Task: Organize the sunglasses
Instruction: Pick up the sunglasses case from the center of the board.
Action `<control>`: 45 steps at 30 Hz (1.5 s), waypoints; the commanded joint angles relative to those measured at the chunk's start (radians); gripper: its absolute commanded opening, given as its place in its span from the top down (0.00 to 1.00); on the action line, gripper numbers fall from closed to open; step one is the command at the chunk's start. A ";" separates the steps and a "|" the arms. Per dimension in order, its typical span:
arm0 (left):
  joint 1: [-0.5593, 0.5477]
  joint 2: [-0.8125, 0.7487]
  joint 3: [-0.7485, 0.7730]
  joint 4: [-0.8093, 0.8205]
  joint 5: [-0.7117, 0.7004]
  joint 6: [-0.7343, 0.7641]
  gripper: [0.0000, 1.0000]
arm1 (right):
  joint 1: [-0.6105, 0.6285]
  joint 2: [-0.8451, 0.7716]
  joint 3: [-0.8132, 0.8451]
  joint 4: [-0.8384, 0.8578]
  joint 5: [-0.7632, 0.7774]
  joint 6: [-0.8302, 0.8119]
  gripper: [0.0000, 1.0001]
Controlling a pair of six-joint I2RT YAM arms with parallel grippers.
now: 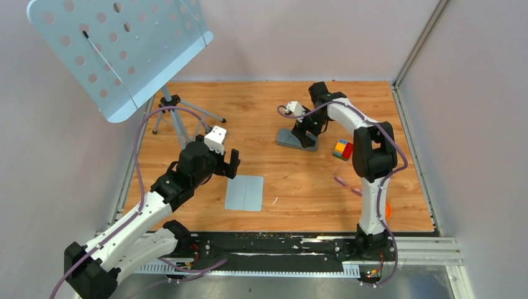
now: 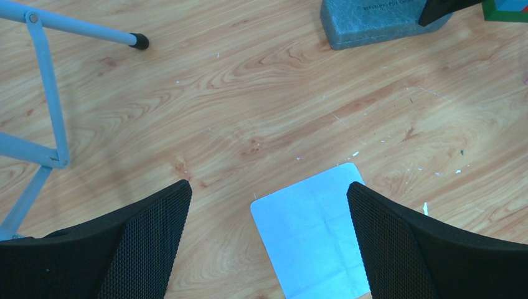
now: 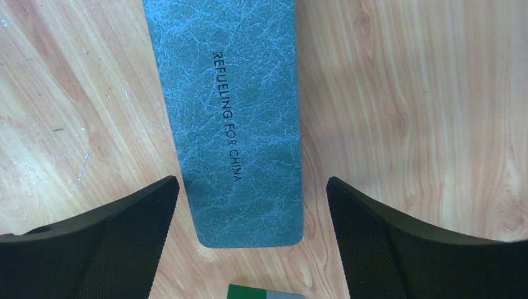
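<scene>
1. The grey case (image 3: 230, 112) lies shut on the tabletop (image 1: 292, 187). The right gripper (image 3: 252, 184) hangs just above it, jaws wide and empty, straddling its near end.
2. The sunglasses (image 1: 346, 185) appear to be the thin pinkish shape beside the right arm's upright link, well apart from the case, though it is too small to be sure.
3. The left gripper (image 2: 268, 185) hovers over the pale cloth (image 2: 311, 237), jaws wide, holding nothing.
4. Step in hand, I judge: opening the case. That calls for catching the lid's edge and lifting it without dragging the base.
</scene>
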 commanded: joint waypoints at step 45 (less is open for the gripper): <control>-0.001 0.045 0.020 0.068 0.125 -0.087 0.01 | -0.024 -0.354 -0.176 -0.189 -0.373 0.335 1.00</control>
